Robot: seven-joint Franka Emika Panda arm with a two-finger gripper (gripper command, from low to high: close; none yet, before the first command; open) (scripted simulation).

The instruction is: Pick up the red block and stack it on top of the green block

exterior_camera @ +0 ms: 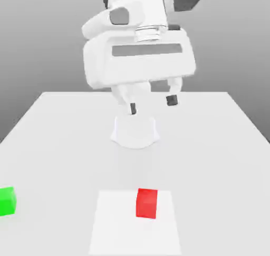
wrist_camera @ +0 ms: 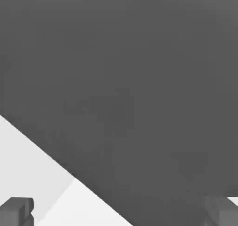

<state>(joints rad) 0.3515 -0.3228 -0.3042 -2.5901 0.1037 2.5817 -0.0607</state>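
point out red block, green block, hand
red block (exterior_camera: 146, 203), exterior view, middle of its front face
green block (exterior_camera: 7, 201), exterior view, front face at the picture's left edge
hand (exterior_camera: 152, 104), exterior view, midway between the two open fingertips

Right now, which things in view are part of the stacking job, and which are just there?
Part of the job:
- red block, on the white square
- green block, at the exterior view's left edge
- gripper, open, raised above the table, holding nothing

Just there:
- white square under the red block
- table
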